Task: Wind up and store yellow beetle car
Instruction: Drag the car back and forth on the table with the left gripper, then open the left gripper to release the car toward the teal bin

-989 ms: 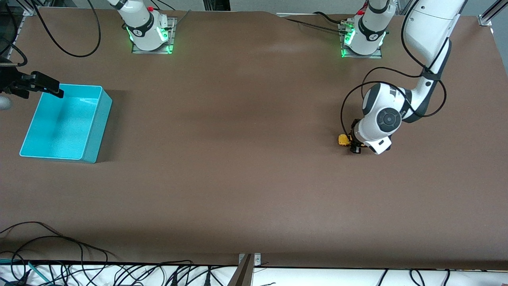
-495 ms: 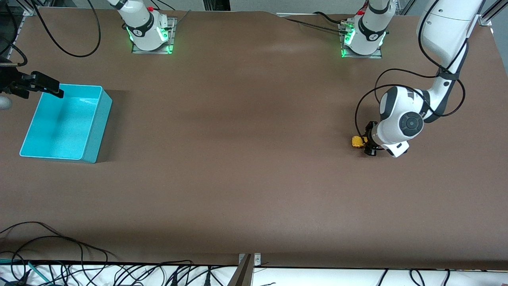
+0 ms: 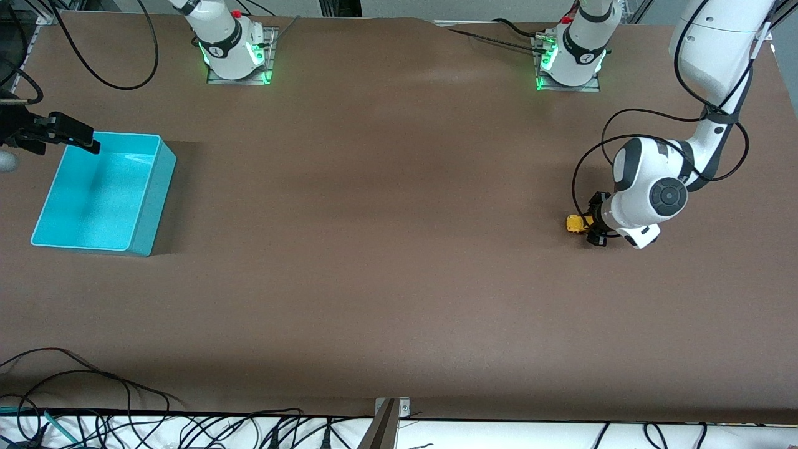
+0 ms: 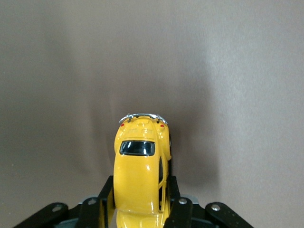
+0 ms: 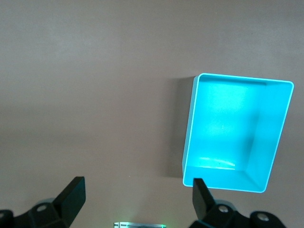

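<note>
Toward the left arm's end of the bench, the left hand (image 4: 137, 209) pinches the yellow beetle car (image 4: 140, 166), apparently winding it; release comes next. Over the turquoise bin (image 3: 149, 206), the right hand (image 3: 62, 134) waits, spread.

L arm: reached low toward its own end of table, wrist bent sideways | left gripper (image 3: 591, 226): down at table level, fingers (image 4: 176, 214) clamped on yellow beetle car (image 4: 140, 171) | R arm: waited | right gripper (image 5: 135, 199): up over turquoise bin's (image 5: 190, 127) edge, fingers spread wide, held nothing
</note>
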`<state>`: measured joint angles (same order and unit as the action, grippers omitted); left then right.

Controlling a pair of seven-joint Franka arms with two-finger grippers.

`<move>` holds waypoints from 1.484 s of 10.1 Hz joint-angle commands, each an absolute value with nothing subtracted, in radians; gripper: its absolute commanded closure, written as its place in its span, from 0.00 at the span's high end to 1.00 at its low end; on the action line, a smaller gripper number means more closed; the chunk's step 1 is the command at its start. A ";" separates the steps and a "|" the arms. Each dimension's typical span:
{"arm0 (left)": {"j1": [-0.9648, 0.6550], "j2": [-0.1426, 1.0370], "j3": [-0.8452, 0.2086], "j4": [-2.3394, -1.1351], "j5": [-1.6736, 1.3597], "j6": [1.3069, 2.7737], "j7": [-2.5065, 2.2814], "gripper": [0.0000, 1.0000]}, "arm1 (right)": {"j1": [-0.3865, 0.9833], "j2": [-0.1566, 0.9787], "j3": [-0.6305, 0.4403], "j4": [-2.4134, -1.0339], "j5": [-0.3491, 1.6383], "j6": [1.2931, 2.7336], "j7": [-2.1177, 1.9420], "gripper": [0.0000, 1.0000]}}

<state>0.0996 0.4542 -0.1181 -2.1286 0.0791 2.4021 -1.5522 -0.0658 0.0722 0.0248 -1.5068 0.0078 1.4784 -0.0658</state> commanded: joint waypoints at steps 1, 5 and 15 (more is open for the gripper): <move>0.135 0.525 -0.107 -2.111 0.152 2.427 -1.528 0.00 | -0.072 0.075 0.028 -1.489 0.025 1.470 -0.075 1.00; 0.138 0.523 -0.109 -2.111 0.152 2.422 -1.529 0.00 | -0.072 0.075 0.028 -1.489 0.025 1.470 -0.075 1.00; 0.149 0.451 -0.117 -2.109 0.135 2.390 -1.545 1.00 | -0.072 0.075 0.028 -1.489 0.025 1.470 -0.075 1.00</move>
<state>0.1408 0.4653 -0.1090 -2.1143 0.1185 2.4116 -1.5427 -0.0658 0.0722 0.0249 -1.5068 0.0078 1.4784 -0.0658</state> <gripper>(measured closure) 0.000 0.000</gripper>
